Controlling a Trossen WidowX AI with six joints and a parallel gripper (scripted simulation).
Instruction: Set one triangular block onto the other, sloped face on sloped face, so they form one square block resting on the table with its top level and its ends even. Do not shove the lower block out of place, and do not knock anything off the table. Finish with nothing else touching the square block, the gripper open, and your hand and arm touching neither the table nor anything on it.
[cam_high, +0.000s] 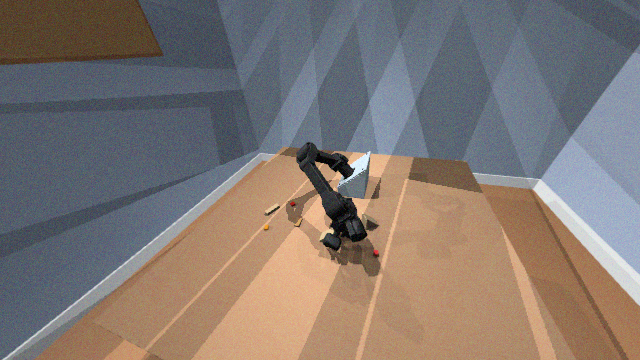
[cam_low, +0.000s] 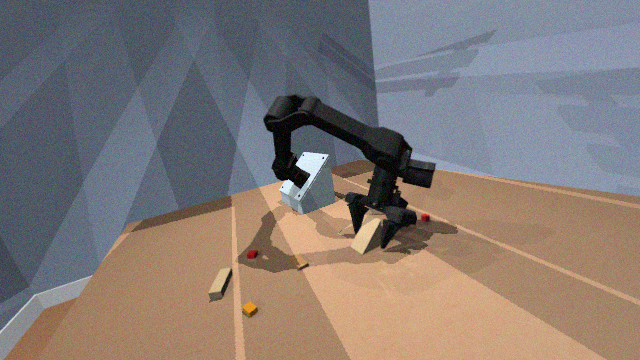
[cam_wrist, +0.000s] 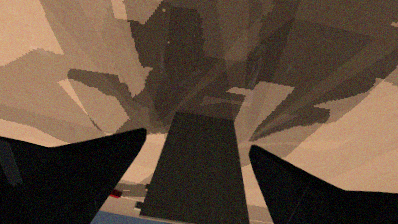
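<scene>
One tan triangular block (cam_high: 326, 235) (cam_low: 366, 237) (cam_wrist: 196, 170) rests on the table, its face dark with shadow in the wrist view. My gripper (cam_low: 370, 240) (cam_wrist: 198, 142) is open and low over it, one finger on each side, with gaps to both fingers in the wrist view. Nothing is held. The other triangular block (cam_high: 370, 221) lies on the table behind the gripper, apart from the first. In the exterior view it is mostly hidden by the gripper. Whether the fingertips touch the table cannot be told.
A pale slanted box (cam_high: 356, 182) (cam_low: 320, 187) stands behind, close to the arm's elbow side. A red cube (cam_high: 376, 253) (cam_low: 425, 218) lies near the gripper. Another red cube (cam_high: 293, 204) (cam_low: 252, 254), an orange cube (cam_high: 266, 227) (cam_low: 250, 309), a tan bar (cam_high: 272, 210) (cam_low: 220, 284) and a small flat piece (cam_high: 298, 222) (cam_low: 302, 262) lie farther left.
</scene>
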